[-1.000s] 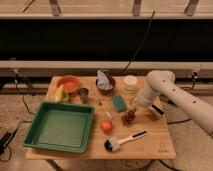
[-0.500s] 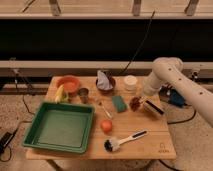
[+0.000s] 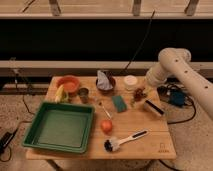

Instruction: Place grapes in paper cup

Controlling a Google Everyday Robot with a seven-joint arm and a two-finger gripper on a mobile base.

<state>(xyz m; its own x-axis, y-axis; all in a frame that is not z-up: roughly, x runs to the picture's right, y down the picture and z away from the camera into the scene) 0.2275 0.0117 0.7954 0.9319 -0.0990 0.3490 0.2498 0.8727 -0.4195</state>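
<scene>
The grapes (image 3: 139,93) are held clamped in the tool (image 3: 141,90), raised off the worktop (image 3: 150,130); the cup (image 3: 130,82), just beside, is unfilled.

Gripper (image 3: 142,91) over table's (image 3: 150,135) far right part, clamped on grapes (image 3: 139,93), just right of paper cup (image 3: 130,81). Green tray (image 3: 60,127) near left. Orange fruit (image 3: 106,125) mid-table; brush (image 3: 124,140) near it. Orange bowl (image 3: 68,83) far left.

Matt wooden table (image 3: 150,131), glossy green plastic tray (image 3: 33,131), smooth white-shelled pincer (image 3: 141,93).
</scene>
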